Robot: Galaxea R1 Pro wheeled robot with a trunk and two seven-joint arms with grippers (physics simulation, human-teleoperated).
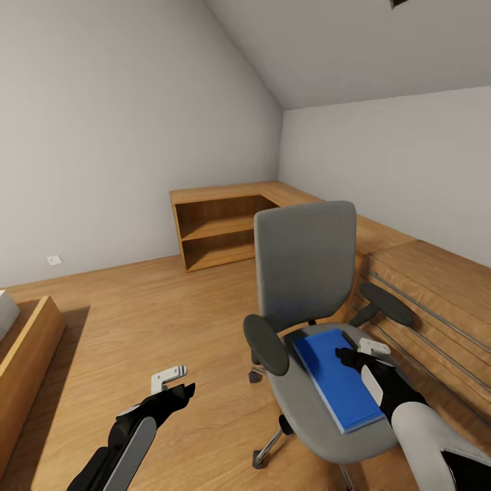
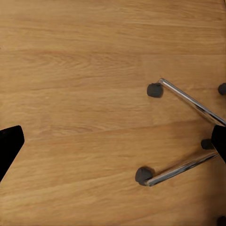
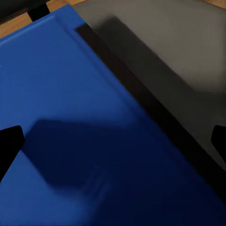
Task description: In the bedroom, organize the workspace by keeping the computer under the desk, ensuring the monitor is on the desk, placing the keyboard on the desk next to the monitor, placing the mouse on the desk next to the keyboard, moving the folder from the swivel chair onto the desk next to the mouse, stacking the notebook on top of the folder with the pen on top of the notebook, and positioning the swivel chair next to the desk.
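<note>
On the grey fabric swivel chair [image 1: 308,273] seat lies the flat bright blue folder [image 1: 337,378]; our right claw [image 1: 356,354] hovers spread over its edge; left claw [image 1: 179,385] spread, empty; next we must pinch and lift it.

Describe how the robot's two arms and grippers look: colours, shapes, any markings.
Both arms are black with a light grey-white outer shell. Each ends in a black wrist carrying a small white bracket and dark fingers: the left gripper over the floor, the right gripper by the swivel chair. In the wrist views the fingertips are plain black wedges. No cables or markings are visible.
</note>
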